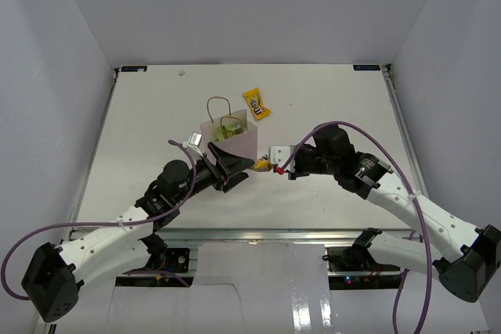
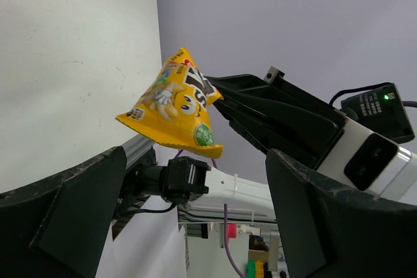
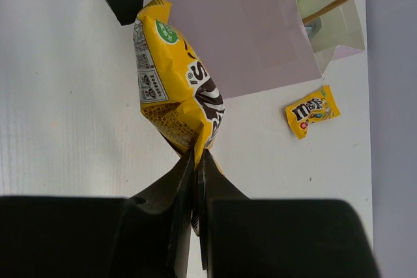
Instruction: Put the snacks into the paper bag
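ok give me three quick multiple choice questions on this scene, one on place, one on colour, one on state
1. Where is the loose packet? A in the bag B on the table, beyond the bag C in the left pincer
2. What colour is the bag? A pale pink B blue C black
3. The right pincer is A open, empty B shut on a yellow packet C shut on a bag handle
Answers: 1 B, it lies flat on the table; 2 A, its walls are pale pink; 3 B, the fingers pinch the packet's end.

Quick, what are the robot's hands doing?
Left gripper: open, holding nothing.
Right gripper: shut on a yellow packet.
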Controlling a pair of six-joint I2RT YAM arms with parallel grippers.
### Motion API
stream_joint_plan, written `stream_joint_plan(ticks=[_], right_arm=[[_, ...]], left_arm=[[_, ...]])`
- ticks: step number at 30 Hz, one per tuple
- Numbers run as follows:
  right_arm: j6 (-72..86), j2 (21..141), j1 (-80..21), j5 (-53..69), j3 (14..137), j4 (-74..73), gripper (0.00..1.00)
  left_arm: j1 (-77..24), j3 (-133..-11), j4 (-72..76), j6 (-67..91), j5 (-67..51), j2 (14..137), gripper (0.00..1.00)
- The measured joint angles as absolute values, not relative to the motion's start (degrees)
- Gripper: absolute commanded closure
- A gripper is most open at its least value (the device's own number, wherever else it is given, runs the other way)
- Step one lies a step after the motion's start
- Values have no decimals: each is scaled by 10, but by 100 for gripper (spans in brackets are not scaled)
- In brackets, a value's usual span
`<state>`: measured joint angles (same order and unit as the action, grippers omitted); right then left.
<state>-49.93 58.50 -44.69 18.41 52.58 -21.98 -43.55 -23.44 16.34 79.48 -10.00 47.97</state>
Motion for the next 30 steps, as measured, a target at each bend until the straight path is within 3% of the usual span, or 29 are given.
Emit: stream_joint_plan(ticks=[12,15,24,25,28,30], right_arm=[[-493,604,-465,182,537,-217,92],[-489,604,-467,186,540,-217,92],[-484,590,-468,215,540,-217,92],[-484,590,-468,216,540,-217,92],[-484,590,-468,221,539,-217,90],[-484,589,-468,223,538,-217,85]], left_arm=[[-442,-237,171,802,-97,507,5],[-443,-247,171,801,-94,522,19],[-444,-262,173,798,-90,541,41],[-444,-262,173,797,-90,541,47],[-444,-262,176,797,-90,540,61],[-444,-262,175,793,-90,536,65]])
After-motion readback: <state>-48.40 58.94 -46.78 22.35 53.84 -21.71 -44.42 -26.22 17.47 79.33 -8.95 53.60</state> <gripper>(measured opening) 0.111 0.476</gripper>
